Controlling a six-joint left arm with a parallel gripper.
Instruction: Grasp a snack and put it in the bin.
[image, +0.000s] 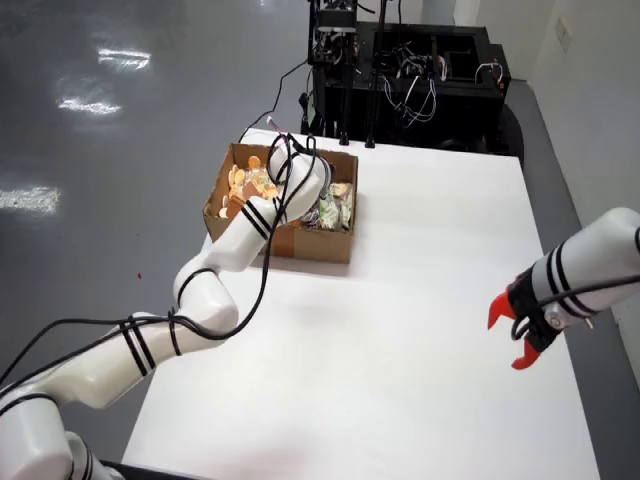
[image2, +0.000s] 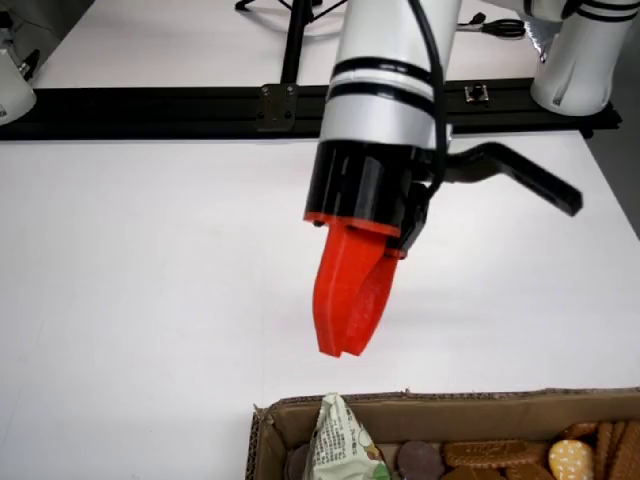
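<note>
The working arm's red gripper (image2: 345, 335) hangs clenched and empty just above the cardboard bin (image2: 420, 405) at the tabletop's far left edge in the overhead view, the green snack packet (image2: 338, 440) standing upright directly beneath its tips.

Assorted snacks (image: 250, 185) fill the cardboard bin (image: 322, 244).

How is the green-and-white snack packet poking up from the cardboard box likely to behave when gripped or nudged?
The packet looks creased and puffy, so it would probably crumple under the claw rather than stay stiff. It seems light for its size. Standing above the cardboard box rim, it may tip over if nudged.
</note>
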